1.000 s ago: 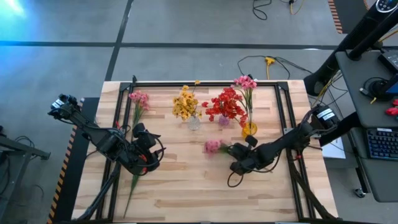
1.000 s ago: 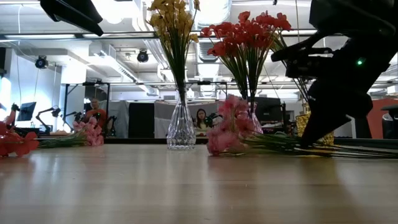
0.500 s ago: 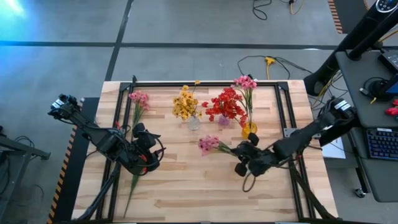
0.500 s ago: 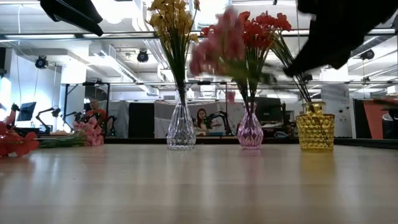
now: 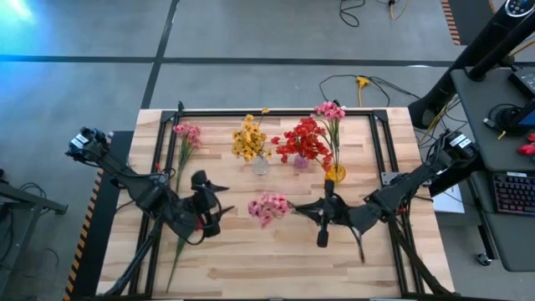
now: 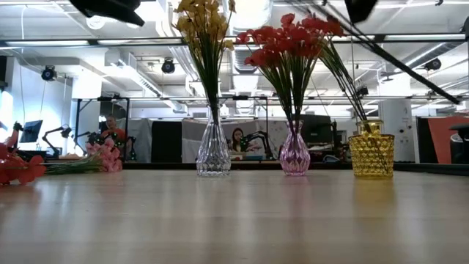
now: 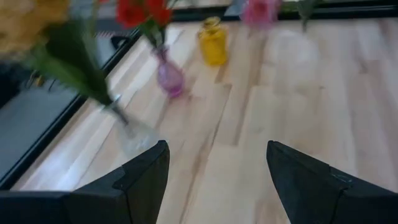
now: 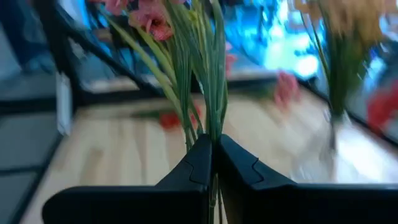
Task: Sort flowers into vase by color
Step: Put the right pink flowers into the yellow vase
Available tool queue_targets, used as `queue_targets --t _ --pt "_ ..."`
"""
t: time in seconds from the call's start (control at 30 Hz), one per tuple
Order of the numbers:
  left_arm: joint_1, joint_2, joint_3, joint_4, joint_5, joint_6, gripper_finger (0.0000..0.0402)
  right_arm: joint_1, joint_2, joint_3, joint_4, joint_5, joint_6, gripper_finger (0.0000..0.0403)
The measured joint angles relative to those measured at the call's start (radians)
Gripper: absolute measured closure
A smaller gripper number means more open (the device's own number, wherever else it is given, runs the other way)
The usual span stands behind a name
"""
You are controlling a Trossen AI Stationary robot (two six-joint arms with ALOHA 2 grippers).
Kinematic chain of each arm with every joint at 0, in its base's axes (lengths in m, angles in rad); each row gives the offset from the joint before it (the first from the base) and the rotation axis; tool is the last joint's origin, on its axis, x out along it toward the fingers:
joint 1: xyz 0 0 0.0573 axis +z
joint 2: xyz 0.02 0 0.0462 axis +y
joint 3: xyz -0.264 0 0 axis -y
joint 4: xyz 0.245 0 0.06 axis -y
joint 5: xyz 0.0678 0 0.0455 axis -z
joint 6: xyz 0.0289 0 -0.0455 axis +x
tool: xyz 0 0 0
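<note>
Right gripper (image 8: 213, 163) clamps the green stems of a pink sprig (image 5: 268, 207), blossoms lifted mid-table; left gripper (image 7: 214, 180) hovers nearby, jaws wide, empty.

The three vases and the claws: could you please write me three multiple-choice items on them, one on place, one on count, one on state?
1. Which vase stands between the other two?
A. clear vase
B. purple vase
C. yellow vase

2. How many vases hold flowers?
A. one
B. two
C. three

3. How is the right claw?
A. shut on pink flower stems
B. open and empty
C. shut on a red flower

Answers:
1 B: the purple vase stands between the clear vase and the yellow vase.
2 C: yellow flowers rise from the clear one, red flowers from the purple one, and a pink sprig from the yellow one.
3 A: the right claw is closed on green stems whose pink flowers are off the table; the left claw is open.
</note>
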Motion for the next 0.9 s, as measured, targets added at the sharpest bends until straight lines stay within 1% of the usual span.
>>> queue_targets --t 0.13,0.2,0.33,0.43,0.5,0.6,0.67,0.8,0.9 --pt "-0.001 0.013 -0.042 0.175 0.049 0.137 0.0151 0.0 0.001 -0.012 0.202 -0.051 -0.174 0.0393" --pt "-0.003 0.019 -0.056 0.242 0.063 0.181 0.0151 -0.003 0.001 -0.021 0.29 -0.081 -0.245 0.0393" --pt "-0.003 0.033 -0.077 0.379 0.067 0.254 0.0151 -0.003 0.002 -0.037 0.425 -0.103 -0.337 0.0393" --pt "-0.003 0.053 -0.099 0.552 0.067 0.361 0.0151 -0.005 0.019 -0.049 0.55 -0.15 -0.387 0.0393" --pt "-0.003 0.078 -0.111 0.68 0.079 0.446 0.0151 -0.009 0.044 -0.05 0.635 -0.186 -0.416 0.0393" --pt "0.0 0.129 -0.115 0.851 0.129 0.566 0.0151 -0.024 0.096 -0.05 0.756 -0.242 -0.462 0.0393" --pt "0.0 0.169 -0.115 0.955 0.13 0.629 0.015 -0.037 0.141 -0.05 0.844 -0.292 -0.488 0.0393" --pt "0.015 0.245 -0.106 1.091 0.129 0.697 0.0151 -0.063 0.236 -0.02 1.008 -0.375 -0.54 0.0393" --pt "0.035 0.295 -0.093 1.135 0.13 0.703 0.0151 -0.078 0.289 0.022 1.059 -0.457 -0.587 0.0393"
